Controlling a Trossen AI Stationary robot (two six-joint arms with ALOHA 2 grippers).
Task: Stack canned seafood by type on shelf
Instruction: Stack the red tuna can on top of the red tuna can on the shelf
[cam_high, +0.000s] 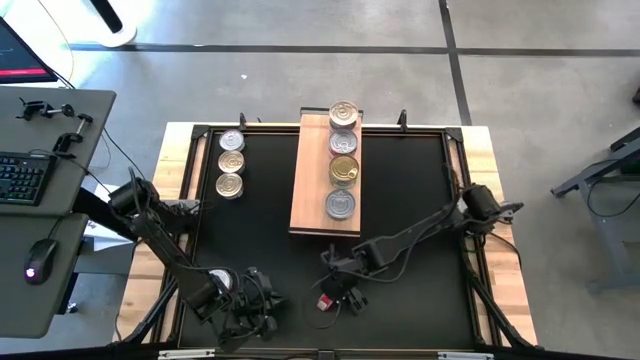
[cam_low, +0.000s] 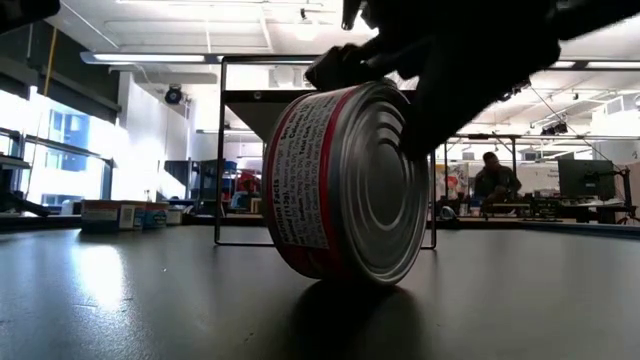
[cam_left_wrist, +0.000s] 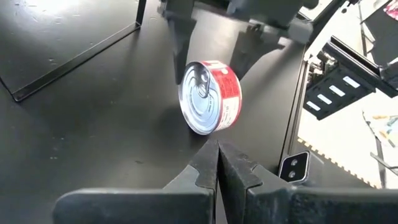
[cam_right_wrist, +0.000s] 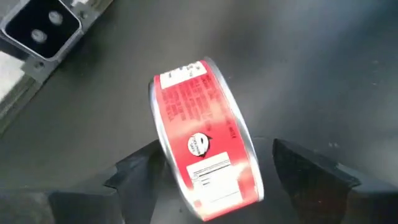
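The right claw (cam_high: 335, 292) hangs over the near middle of the black table (cam_high: 400, 180), its fingers spread to either side of a red-labelled tin (cam_high: 326, 301). The tin stands on its rim, tilted, not flat: in the low view its ribbed silver base (cam_low: 385, 185) faces the camera, and its edge touches the table. In the left wrist view the pull-tab lid (cam_left_wrist: 202, 99) faces that arm, with the right claw's two fingers flanking the tin but not pinching it. The tin's flat faces therefore run roughly parallel to the fingers, so a squeeze would likely catch it across its thin height.

The left claw (cam_high: 262, 305) waits just beside it, pressed together, pointing at the tin.

The shelf (cam_high: 310, 200) lies farther up the table, carrying four tins in a row; three more sit left of it. The right arm is plainly the nearer, directly above the tin, and the shelf lies straight beyond it.
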